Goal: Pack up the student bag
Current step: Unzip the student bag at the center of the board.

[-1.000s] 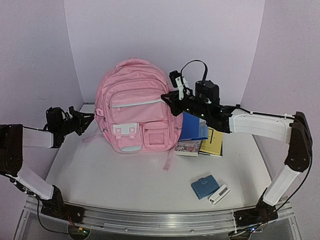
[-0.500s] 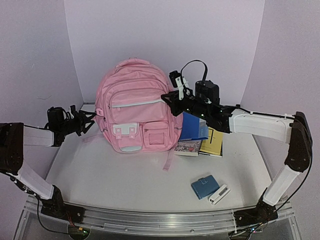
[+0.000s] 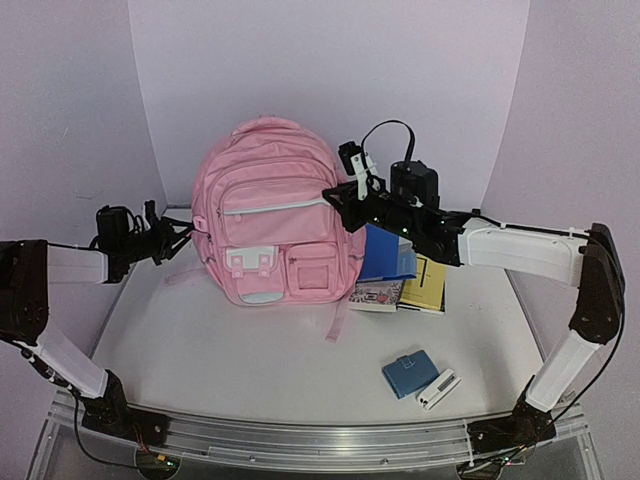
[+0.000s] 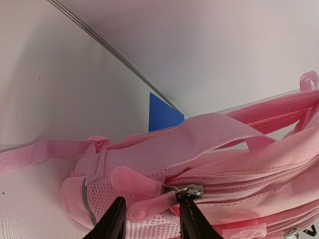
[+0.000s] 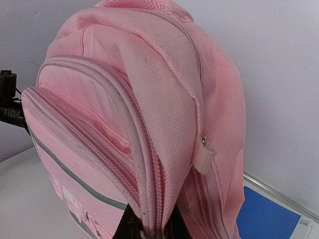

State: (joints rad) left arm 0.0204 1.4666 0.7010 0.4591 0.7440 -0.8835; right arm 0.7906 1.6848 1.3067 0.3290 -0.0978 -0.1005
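From the overhead camera, the student bag (image 3: 268, 215) stands upright on the white table (image 3: 230, 350), left of centre in the frame, with its pocketed front turned toward the bottom edge. My left gripper (image 3: 172, 238) reaches in from the left edge and sits right at the bag's lower left side. My right gripper (image 3: 340, 203) comes in from the right and presses on the bag's right flank, about halfway up. Just right of the bag a blue folder (image 3: 390, 255) lies partly over a yellow book (image 3: 426, 284) and a patterned book (image 3: 377, 295). Lower right of centre lie a blue wallet (image 3: 409, 373) and a small white device (image 3: 437, 388), touching each other.

Through my left wrist camera, the bag fills the lower right, its shoulder strap running across the middle. My two dark fingers (image 4: 115, 223) rise from the bottom edge with a moderate gap between them. A pink rubber zip pull (image 4: 149, 206) lies in that gap, its metal slider (image 4: 190, 191) just above my right-hand finger. I do not see the pull pinched.

Through my right wrist camera, the bag towers over most of the frame. My fingers (image 5: 129, 227) at the bottom edge are drawn narrow, gripping a fold of its side fabric.
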